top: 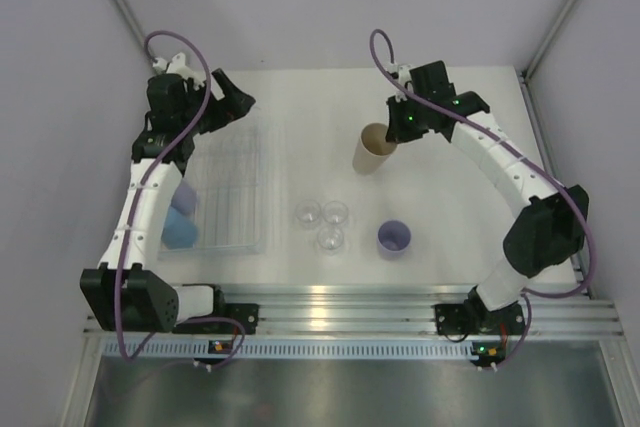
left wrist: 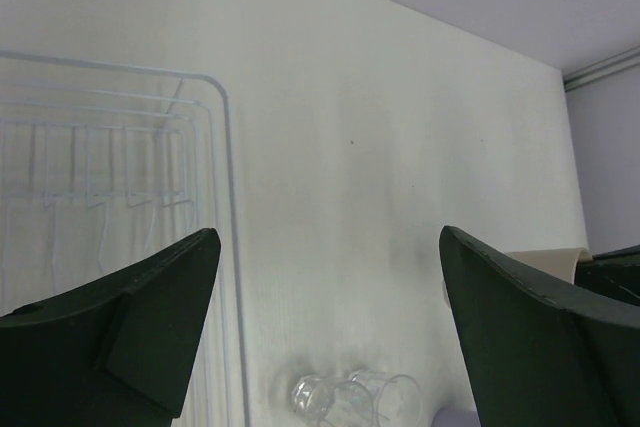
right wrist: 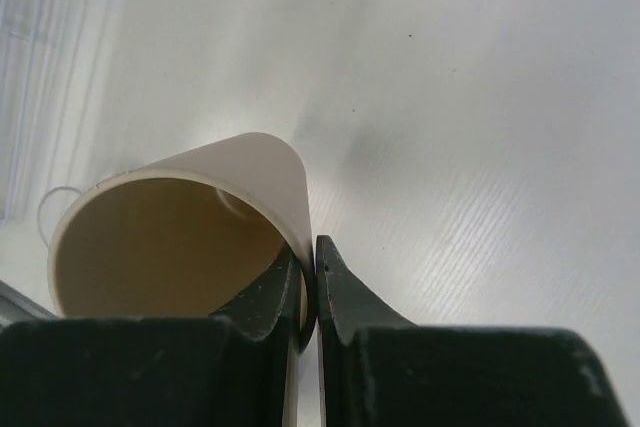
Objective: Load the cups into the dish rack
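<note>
Across the left half of the white table (top: 300,107) lay the dish rack (top: 240,162). Its near end held a blue tumbler (top: 180,230) and a lavender tumbler (top: 187,192), both partly hidden by the left arm (top: 140,207). Over the rack's far end hung the left gripper (top: 236,97), its jaws spread wide with nothing between them.

Well to the right of the rack sat the beige tumbler (right wrist: 190,217), with the right gripper (right wrist: 312,282) pinched shut on its rim. The likeliest trouble was that grip: it took only a thin strip of wall on one side, so the cup would probably hang off-centre and might swing, twist or slip loose on the way over. A tilted cup could also catch the rack's raised rim.

One finger reached inside the mouth and the other pressed the outer wall, with the cup's body leaning away to the claw's left. Whether its base rested on the table could not be told.

Nearer the arms stood a second lavender tumbler (top: 393,238). Between it and the rack clustered three clear cups (top: 308,214), close to the carrying path and easily knocked.
</note>
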`<state>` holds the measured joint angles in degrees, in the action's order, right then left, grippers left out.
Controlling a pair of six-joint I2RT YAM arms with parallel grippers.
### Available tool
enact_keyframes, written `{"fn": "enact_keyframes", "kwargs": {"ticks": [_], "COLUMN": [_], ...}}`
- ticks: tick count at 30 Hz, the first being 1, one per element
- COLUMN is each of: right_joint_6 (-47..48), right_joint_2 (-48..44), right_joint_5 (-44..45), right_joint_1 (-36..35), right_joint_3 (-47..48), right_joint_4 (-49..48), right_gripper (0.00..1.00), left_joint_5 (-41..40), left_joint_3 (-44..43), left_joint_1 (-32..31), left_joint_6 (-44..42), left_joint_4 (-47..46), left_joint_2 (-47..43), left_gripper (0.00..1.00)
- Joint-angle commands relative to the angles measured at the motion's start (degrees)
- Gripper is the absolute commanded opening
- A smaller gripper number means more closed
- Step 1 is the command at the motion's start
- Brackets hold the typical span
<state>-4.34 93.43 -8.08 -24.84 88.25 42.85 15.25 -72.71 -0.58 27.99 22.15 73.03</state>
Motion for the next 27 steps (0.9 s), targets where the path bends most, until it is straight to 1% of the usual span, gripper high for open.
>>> {"fn": "enact_keyframes", "kwargs": {"ticks": [1,2,3,4,5,7,8,9,10,11,15,19,20,24,25,27], "right_joint_6": [-4.4,-5.4,-8.1,-11.2,-11.2,-17.3,-19.6,-24.9,-28.0,-34.9,-49.1,-51.4,-53.8,-61.5,-63.0,-67.8], "right_joint_2": [0.1,0.6,0.8,1.5,1.8,2.6,3.8,4.4,4.9,5.9,8.2,10.0,10.3,11.2,11.6,12.0], "right_joint_5": [-11.1,-15.4,-17.7,-22.9,-25.5,-30.1,-35.1,-37.3,-39.1,-42.6,-47.1,-48.2,-48.2,-47.8,-47.4,-47.0], "right_joint_1": [4.3,5.1,6.1,6.6,6.8,7.4,7.5,7.6,7.6,7.6,7.4,6.6,6.5,5.3,5.2,4.8], "right_joint_3": [0.8,0.5,0.5,0.3,0.1,-0.2,-0.7,-1.0,-1.5,-3.0,-6.0,-5.9,-6.2,-8.2,-8.6,-9.6], "right_joint_4": [-6.1,-9.2,-10.8,-14.9,-17.2,-22.5,-28.5,-32.3,-36.0,-45.6,-63.0,-66.7,-68.1,-78.6,-83.1,-87.2], "right_gripper": [0.00,0.00,0.00,0.00,0.00,0.00,0.00,0.00,0.00,0.00,0.00,0.00,0.00,0.00,0.00,0.00], "left_joint_5": [2.2,3.5,4.3,5.5,6.1,6.8,7.6,7.9,8.4,9.4,11.0,14.0,14.6,17.4,18.4,19.2], "left_joint_3": [0.3,1.3,2.1,3.5,4.4,5.9,7.7,8.3,9.1,9.9,11.0,11.4,11.6,12.8,12.8,12.6], "left_joint_1": [-2.1,-2.8,-3.3,-3.9,-4.3,-4.9,-5.3,-5.6,-5.7,-6.0,-6.7,-7.2,-7.3,-7.5,-7.5,-7.5], "left_joint_6": [5.6,7.6,8.7,10.9,12.3,15.7,16.7,17.8,19.5,20.3,22.9,25.4,26.0,28.6,29.2,29.5], "left_joint_4": [-9.9,-12.7,-14.6,-18.0,-18.0,-23.9,-25.9,-28.9,-30.4,-31.5,-34.9,-38.3,-39.3,-43.6,-44.0,-44.7], "left_joint_2": [0.0,0.0,-0.1,-0.3,-0.3,-0.7,-1.0,-1.2,-1.3,-1.2,-1.1,0.3,0.4,1.1,1.2,1.8], "left_gripper": [0.96,0.97,0.97,0.98,0.98,0.98,0.98,0.98,0.98,0.98,0.98,0.98,0.98,0.98,0.98,0.98]}}
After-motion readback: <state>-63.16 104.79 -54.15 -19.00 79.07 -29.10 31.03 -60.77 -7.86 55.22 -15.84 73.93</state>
